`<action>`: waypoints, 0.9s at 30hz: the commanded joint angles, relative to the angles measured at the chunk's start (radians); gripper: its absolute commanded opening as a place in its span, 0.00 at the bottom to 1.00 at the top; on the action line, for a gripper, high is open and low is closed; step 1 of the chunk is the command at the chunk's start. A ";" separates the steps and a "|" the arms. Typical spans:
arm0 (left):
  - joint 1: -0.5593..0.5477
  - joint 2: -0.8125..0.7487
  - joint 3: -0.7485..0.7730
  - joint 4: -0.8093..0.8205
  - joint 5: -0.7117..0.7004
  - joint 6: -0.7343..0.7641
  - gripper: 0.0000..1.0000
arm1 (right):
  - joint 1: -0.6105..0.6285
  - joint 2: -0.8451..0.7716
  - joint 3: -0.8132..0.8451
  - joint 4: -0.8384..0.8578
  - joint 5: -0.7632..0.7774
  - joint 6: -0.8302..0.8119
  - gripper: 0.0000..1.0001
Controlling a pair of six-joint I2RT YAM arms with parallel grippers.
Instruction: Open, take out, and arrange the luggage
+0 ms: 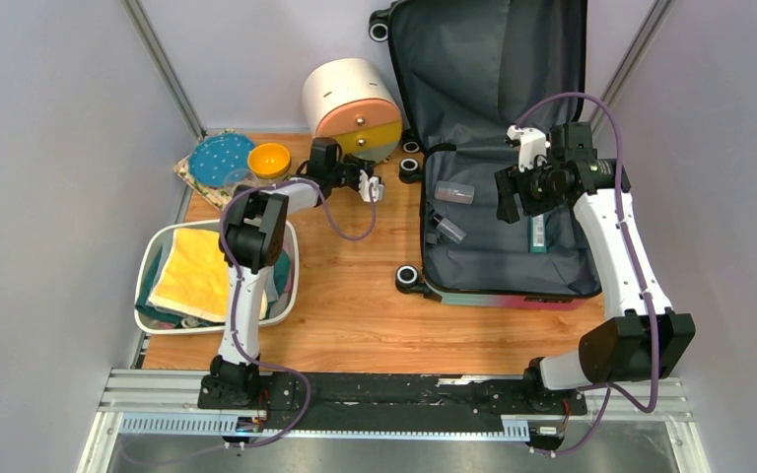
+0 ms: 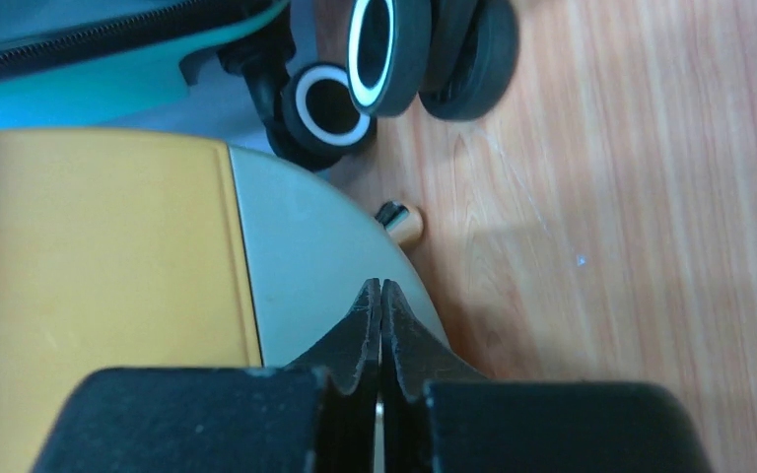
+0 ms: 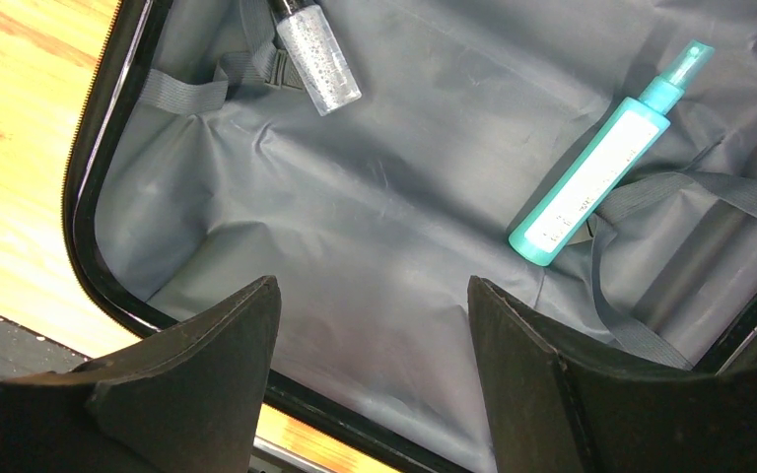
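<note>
The luggage point(image 1: 498, 261) lies open on the right of the table, its lid standing against the back wall and its dark grey lining point(image 3: 355, 207) showing. Inside lie a teal spray bottle point(image 1: 537, 234) point(image 3: 601, 158), a clear bottle point(image 1: 448, 229) point(image 3: 317, 59) and a small clear case point(image 1: 454, 192). My right gripper point(image 1: 506, 197) point(image 3: 373, 283) hovers open over the lining near the case's front rim, nothing between its fingers. My left gripper point(image 1: 373, 187) point(image 2: 381, 286) is shut on nothing, its tips against the grey drawer front point(image 2: 315, 256) of the round cabinet point(image 1: 345, 94), just short of a small knob point(image 2: 401, 222).
The luggage's black wheels point(image 2: 384, 44) sit close beside the cabinet's yellow drawer point(image 2: 89, 276). A white basin point(image 1: 292, 258) with a yellow cloth point(image 1: 192, 271) stands at the left. A yellow bowl point(image 1: 269, 160) and a blue dotted plate point(image 1: 219, 158) sit at the back left.
</note>
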 commanded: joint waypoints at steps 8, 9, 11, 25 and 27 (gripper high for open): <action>0.081 -0.182 -0.088 -0.229 0.072 0.022 0.00 | -0.015 -0.015 0.003 0.014 -0.020 0.000 0.73; 0.085 -0.215 -0.106 -0.234 0.085 0.028 0.00 | -0.013 -0.016 0.001 0.014 -0.018 0.000 0.73; 0.099 -0.243 -0.151 -0.246 0.096 0.047 0.00 | -0.016 -0.018 -0.002 0.012 -0.020 0.000 0.73; 0.095 -0.542 -0.408 0.197 0.189 -0.562 0.45 | -0.018 -0.018 0.004 0.017 -0.024 0.005 0.73; 0.085 -0.604 -0.442 0.258 0.163 -0.661 0.45 | -0.018 -0.018 0.001 0.018 -0.027 0.007 0.73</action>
